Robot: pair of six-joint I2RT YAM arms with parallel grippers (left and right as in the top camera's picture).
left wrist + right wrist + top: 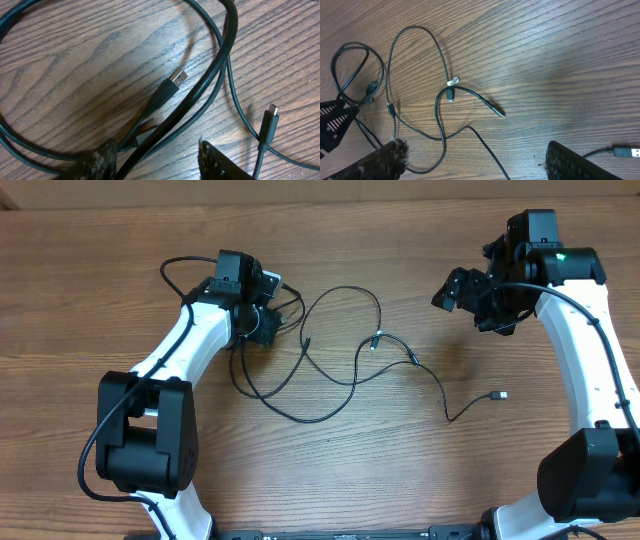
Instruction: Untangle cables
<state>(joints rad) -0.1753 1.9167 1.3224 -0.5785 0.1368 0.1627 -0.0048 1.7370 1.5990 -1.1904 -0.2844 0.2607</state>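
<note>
Several thin black cables lie looped over one another on the wooden table, with one plug end trailing off to the right. My left gripper is low over the left part of the tangle. In the left wrist view its jaws stand apart with two cable strands running between them close to the left finger; a silver-tipped USB plug and a smaller plug lie just ahead. My right gripper hangs open above the table to the right of the tangle, holding nothing.
The cables spread over the middle of the wooden table. In the right wrist view a silver-tagged plug, a thin jack tip and a USB plug lie on the wood. Both arm bases stand at the near edge.
</note>
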